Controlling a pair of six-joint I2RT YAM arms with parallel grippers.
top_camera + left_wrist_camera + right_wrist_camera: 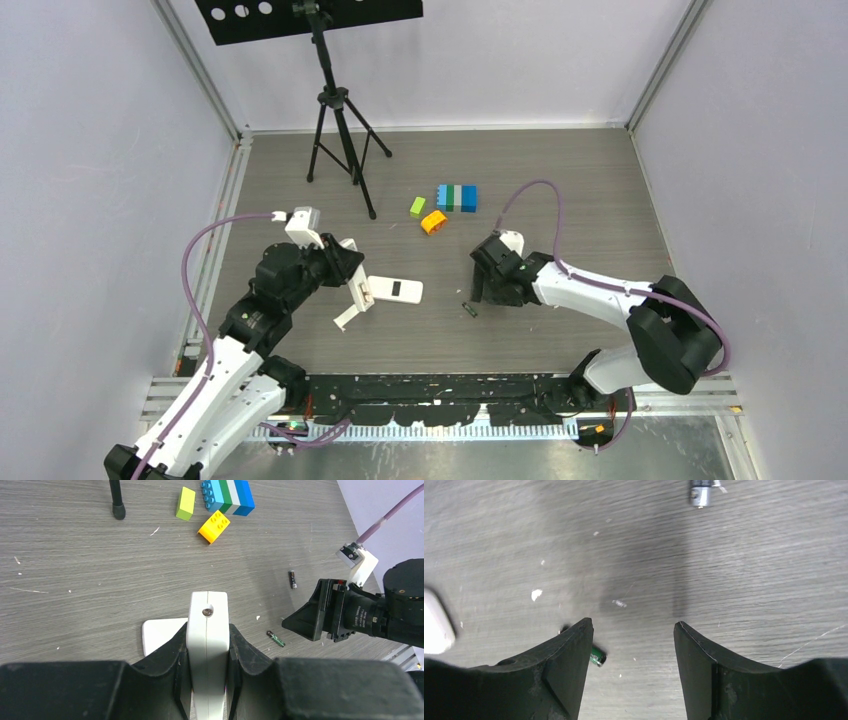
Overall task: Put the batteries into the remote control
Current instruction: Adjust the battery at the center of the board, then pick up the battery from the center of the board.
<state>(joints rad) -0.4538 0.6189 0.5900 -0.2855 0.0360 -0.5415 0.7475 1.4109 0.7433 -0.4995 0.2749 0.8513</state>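
Note:
My left gripper [358, 292] is shut on a white remote [207, 625], holding it on edge by its sides. A second flat white remote [397, 290] with a dark rectangle lies on the table right beside it, and its corner shows in the left wrist view [159, 632]. One slim dark-green battery [469, 309] lies on the table, also seen in the left wrist view [275, 638]. My right gripper [482, 288] is open and low over the table [633, 626]; that battery [597, 656] peeks out just inside its left finger. Another battery [292, 579] lies farther off [700, 492].
Green [417, 207] and orange [433, 221] toy blocks and a blue-green block stack [457, 198] lie behind the work area. A black tripod [338, 120] stands at the back left. Grey walls close the table on three sides.

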